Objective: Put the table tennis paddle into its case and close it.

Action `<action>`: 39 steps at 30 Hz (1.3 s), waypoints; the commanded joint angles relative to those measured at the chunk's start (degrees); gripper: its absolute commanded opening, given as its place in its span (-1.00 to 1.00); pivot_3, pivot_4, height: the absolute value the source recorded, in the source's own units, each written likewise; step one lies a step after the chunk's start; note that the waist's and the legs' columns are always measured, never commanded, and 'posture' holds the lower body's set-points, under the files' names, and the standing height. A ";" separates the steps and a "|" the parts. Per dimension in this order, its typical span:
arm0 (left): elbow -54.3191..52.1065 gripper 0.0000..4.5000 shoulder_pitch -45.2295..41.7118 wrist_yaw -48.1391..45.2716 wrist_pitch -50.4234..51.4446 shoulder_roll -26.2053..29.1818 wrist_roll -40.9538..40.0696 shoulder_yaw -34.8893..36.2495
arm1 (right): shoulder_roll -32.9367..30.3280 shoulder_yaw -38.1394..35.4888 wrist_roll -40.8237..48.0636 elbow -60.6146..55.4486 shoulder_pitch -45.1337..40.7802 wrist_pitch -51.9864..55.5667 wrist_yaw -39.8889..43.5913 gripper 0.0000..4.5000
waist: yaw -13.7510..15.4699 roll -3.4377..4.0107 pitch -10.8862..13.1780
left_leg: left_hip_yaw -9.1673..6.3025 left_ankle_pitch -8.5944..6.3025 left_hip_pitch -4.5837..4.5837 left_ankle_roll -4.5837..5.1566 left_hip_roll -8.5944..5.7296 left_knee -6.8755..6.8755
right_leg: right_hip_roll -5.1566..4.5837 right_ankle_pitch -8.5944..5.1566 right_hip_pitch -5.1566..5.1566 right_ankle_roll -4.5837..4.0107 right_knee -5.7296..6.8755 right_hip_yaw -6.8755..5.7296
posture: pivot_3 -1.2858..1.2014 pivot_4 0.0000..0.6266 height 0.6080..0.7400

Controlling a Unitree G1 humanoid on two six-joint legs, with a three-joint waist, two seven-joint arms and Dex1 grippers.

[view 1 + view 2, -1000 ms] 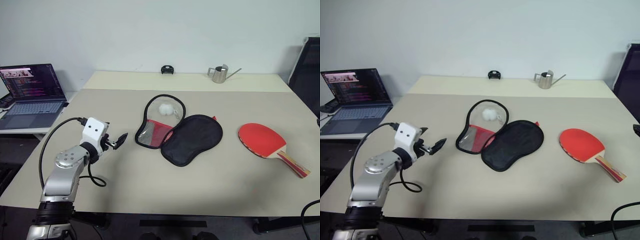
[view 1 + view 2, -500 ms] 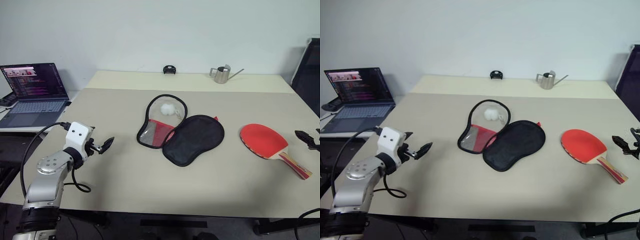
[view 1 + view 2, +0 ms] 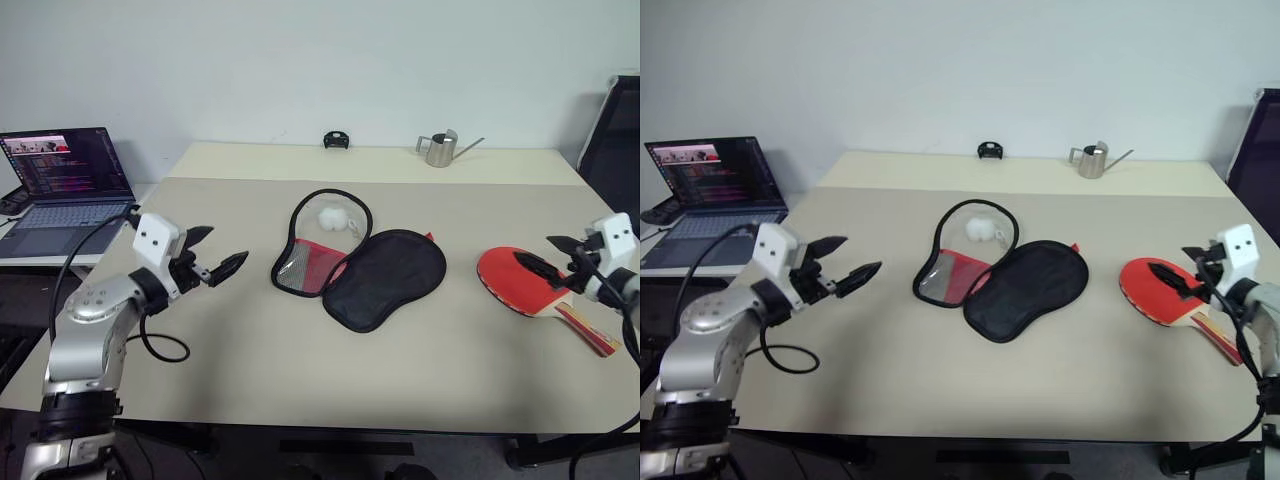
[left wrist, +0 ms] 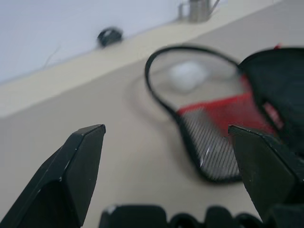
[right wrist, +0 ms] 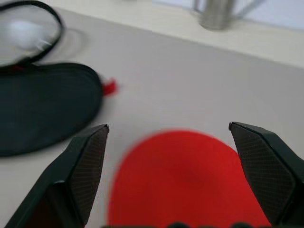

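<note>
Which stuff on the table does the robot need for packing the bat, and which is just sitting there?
Needed:
red rubber-faced table tennis paddle
open black-and-red zip case

Just sitting there:
white fluffy ball
small metal watering can
open laptop
small black object

At the left edge of my view an open laptop sits with its screen lit. Along the far edge of the table I see a small black object and, right of it, a metal watering can. A white fluffy ball lies near the middle.
</note>
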 commanded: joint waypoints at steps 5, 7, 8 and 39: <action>-0.36 1.00 -5.82 -9.81 4.17 2.02 -4.16 -4.18 | 2.07 2.13 6.12 -17.00 1.25 15.16 -2.91 0.97 | 0.02 -0.01 0.01 | 0.00 -0.03 -0.01 0.06 0.00 0.00 | 0.00 0.00 -0.07 -0.01 0.08 0.00 | 0.03 -0.52 1.00; 0.14 1.00 -7.74 -13.27 5.89 2.48 -5.20 -5.74 | 2.26 2.31 8.81 -20.72 1.99 22.26 -4.25 0.97 | 0.02 -0.02 0.01 | -0.03 -0.04 -0.01 0.08 0.00 0.01 | 0.01 -0.01 -0.08 -0.02 0.11 -0.01 | 0.03 -0.52 1.00; 0.22 1.00 -8.50 -14.51 6.48 2.64 -5.55 -6.29 | 2.24 2.42 9.92 -22.21 2.33 25.38 -4.91 0.97 | 0.02 -0.02 0.01 | -0.03 -0.05 -0.01 0.09 0.00 0.01 | 0.01 -0.02 -0.08 -0.03 0.11 -0.01 | 0.03 -0.52 1.00; 6.04 1.00 -16.94 -24.20 4.41 2.03 -3.07 -12.61 | 29.00 14.83 12.23 -24.08 -4.51 47.79 -23.06 0.97 | -1.46 -0.04 0.02 | -0.03 -0.04 -0.08 0.11 -0.03 0.01 | 0.09 -0.09 -0.43 -0.13 0.51 0.03 | 0.03 -0.52 1.00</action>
